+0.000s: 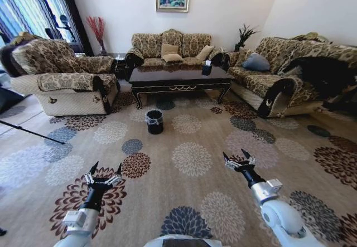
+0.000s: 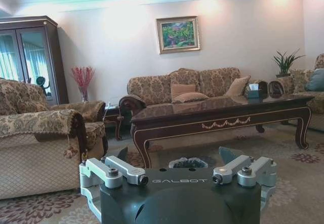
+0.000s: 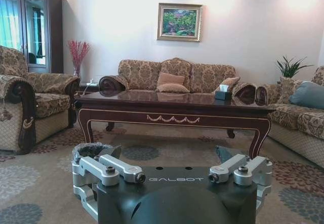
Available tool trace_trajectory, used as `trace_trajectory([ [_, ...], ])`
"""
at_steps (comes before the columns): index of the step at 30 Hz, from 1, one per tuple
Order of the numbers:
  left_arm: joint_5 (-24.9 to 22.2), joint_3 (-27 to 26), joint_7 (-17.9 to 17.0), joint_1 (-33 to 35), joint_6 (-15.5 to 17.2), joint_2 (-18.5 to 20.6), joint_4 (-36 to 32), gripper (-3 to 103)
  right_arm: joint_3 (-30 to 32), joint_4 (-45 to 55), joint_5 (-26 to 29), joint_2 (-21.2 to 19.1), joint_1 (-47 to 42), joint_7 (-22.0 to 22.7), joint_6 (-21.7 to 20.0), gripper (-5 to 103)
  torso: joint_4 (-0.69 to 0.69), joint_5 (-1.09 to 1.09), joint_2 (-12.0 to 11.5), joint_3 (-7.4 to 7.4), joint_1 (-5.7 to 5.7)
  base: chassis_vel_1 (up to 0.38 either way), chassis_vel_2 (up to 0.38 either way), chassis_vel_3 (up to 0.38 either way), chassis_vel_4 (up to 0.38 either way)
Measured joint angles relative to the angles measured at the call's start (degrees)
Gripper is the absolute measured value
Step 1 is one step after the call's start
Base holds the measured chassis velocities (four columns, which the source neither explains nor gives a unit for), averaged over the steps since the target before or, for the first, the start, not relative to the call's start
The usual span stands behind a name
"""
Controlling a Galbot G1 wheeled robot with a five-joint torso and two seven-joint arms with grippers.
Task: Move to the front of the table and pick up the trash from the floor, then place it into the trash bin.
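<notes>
Head view: trash bin (image 1: 154,121) stands on the floor (image 1: 192,158) just in front of the counter (image 1: 179,78), toward its left end; counter sits well beyond both arms, sofas around it. Small dark tissue box (image 1: 207,68) on the counter's right part. Left tool (image 1: 104,172) and right tool (image 1: 239,158) both hang low over the carpet, well short of the bin, fingers spread and holding nothing. No litter can be made out on the carpet from here. Left wrist view: left tool (image 2: 177,159) released, its fingers parted; bin's liner rim (image 2: 188,162) shows between them, before the counter (image 2: 217,110). Right wrist view: right tool (image 3: 169,154) released, fingers apart; bin (image 3: 92,150) sits beside one finger, in front of the counter (image 3: 172,103); tissue box (image 3: 223,93) on the counter top.
</notes>
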Motion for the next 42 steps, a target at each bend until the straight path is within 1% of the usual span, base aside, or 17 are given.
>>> trace_trajectory([
  [2,0.00,0.00,0.00,0.00,0.00,0.00,0.00,100,-0.01,0.00,0.00,0.00,0.00,0.00,0.00,100,0.00,0.00,0.12,0.07,0.05,0.000,0.000,0.000,0.000],
  [10,0.00,0.00,0.00,0.00,0.00,0.00,0.00,100,0.00,0.00,0.00,0.00,0.00,0.00,0.00,100,0.00,0.00,2.42,1.41,1.00,0.000,0.000,0.000,0.000],
  [13,0.00,0.00,0.00,0.00,0.00,0.00,0.00,100,0.00,0.00,0.00,0.00,0.00,0.00,0.00,100,0.00,0.00,2.60,1.52,1.08,0.000,0.000,0.000,0.000],
  [16,0.00,0.00,0.00,0.00,0.00,0.00,0.00,100,0.00,0.00,0.00,0.00,0.00,0.00,0.00,100,0.00,0.00,4.46,2.54,1.92,0.000,0.000,0.000,0.000],
  [22,0.00,0.00,0.00,0.00,0.00,0.00,0.00,100,0.00,0.00,0.00,0.00,0.00,0.00,0.00,100,0.00,0.00,5.60,3.18,2.38,0.000,0.000,0.000,0.000],
  [27,0.00,0.00,0.00,0.00,0.00,0.00,0.00,100,0.00,0.00,0.00,0.00,0.00,0.00,0.00,100,0.00,0.00,7.27,4.13,3.11,0.000,0.000,0.000,0.000],
  [34,0.00,0.00,0.00,0.00,0.00,0.00,0.00,100,0.00,0.00,0.00,0.00,0.00,0.00,0.00,100,0.00,0.00,8.66,4.97,3.68,0.000,0.000,0.000,0.000],
  [39,0.00,0.00,0.00,0.00,0.00,0.00,0.00,100,0.00,0.00,0.00,0.00,0.00,0.00,0.00,100,0.00,0.00,10.38,5.95,4.44,0.000,0.000,0.000,0.000],
  [42,0.00,0.00,0.00,0.00,0.00,0.00,0.00,100,-0.01,0.00,0.00,0.00,0.00,0.00,0.00,100,0.00,0.00,10.88,6.23,4.64,0.000,0.000,0.000,0.000],
])
